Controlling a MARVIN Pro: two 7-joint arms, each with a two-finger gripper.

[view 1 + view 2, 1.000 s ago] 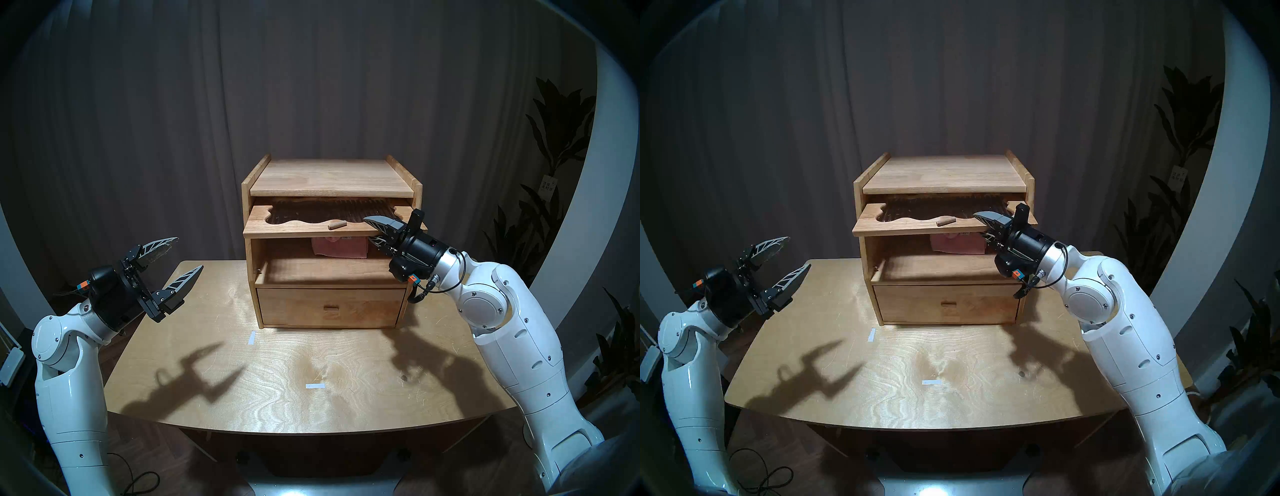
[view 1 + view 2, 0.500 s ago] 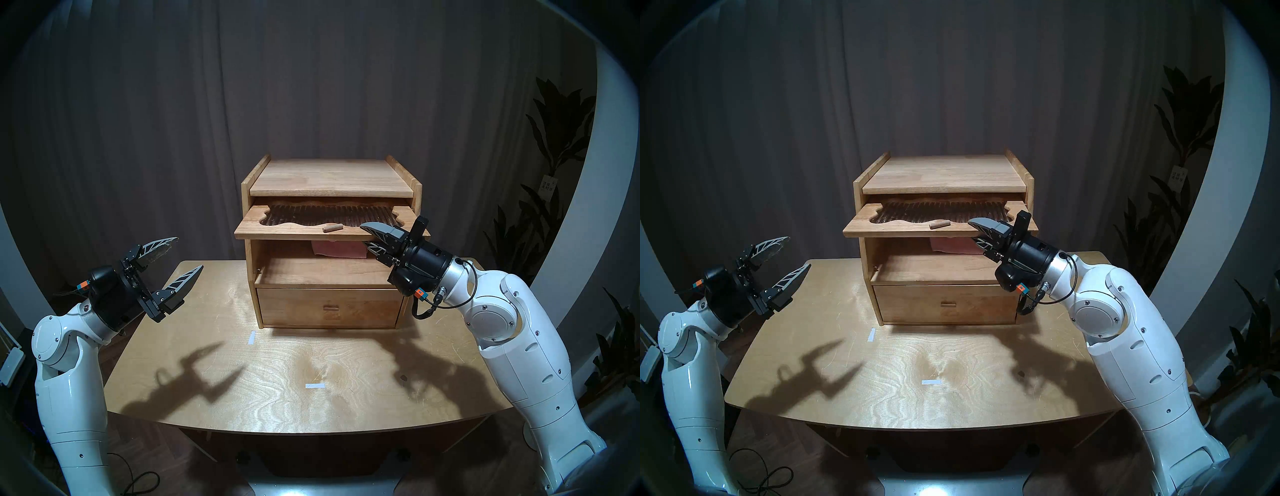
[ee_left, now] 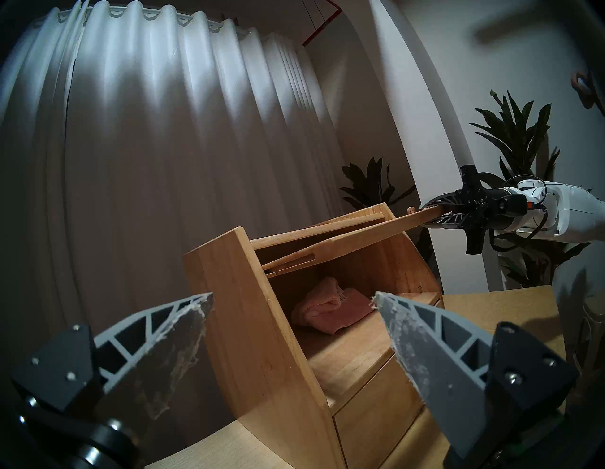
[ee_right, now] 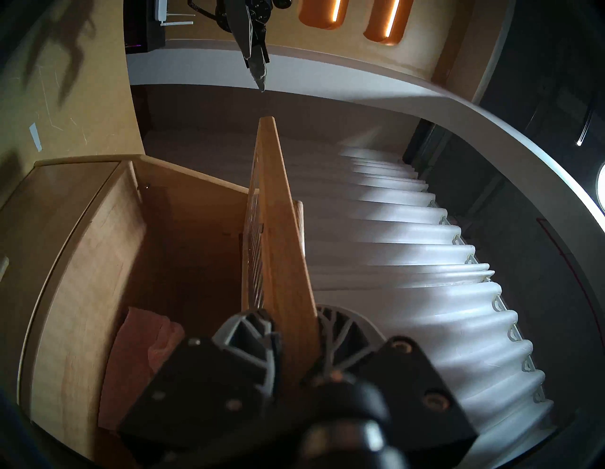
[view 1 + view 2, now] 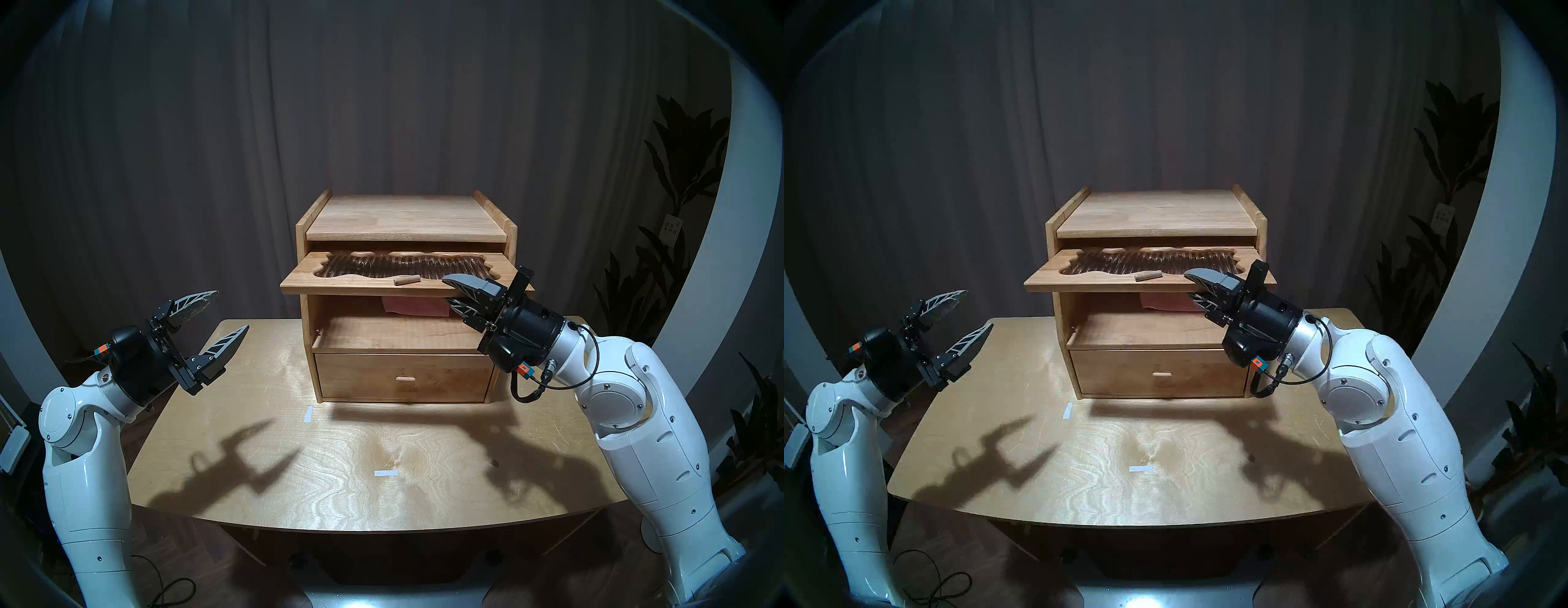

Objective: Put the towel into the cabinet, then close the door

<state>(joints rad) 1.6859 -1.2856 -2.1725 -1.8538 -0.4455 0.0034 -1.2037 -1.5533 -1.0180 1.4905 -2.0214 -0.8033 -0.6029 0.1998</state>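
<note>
The light-wood cabinet (image 5: 407,212) stands at the back of the table. The pale pink towel (image 5: 418,306) lies inside its large compartment, toward the right, and also shows in the left wrist view (image 3: 330,308). The door (image 5: 360,286), with its wavy ribbed-glass window and peg handle (image 5: 407,279), lies flat above the opening, partly drawn out of its slot. My right gripper (image 5: 445,291) is shut on the door's front right edge, one finger above and one below, as the right wrist view (image 4: 294,324) shows. My left gripper (image 5: 232,310) is open and empty, well left of the cabinet.
The drawer (image 5: 403,378) under the compartment is shut. Two white tape marks (image 5: 308,414) (image 5: 386,472) lie on the wooden table (image 5: 297,488). A dark curtain hangs behind the cabinet, and plants (image 5: 674,178) stand at the right.
The door has slid further out of its slot toward me, showing more of the glass window. My right gripper moved back with it. My left arm has not moved.
</note>
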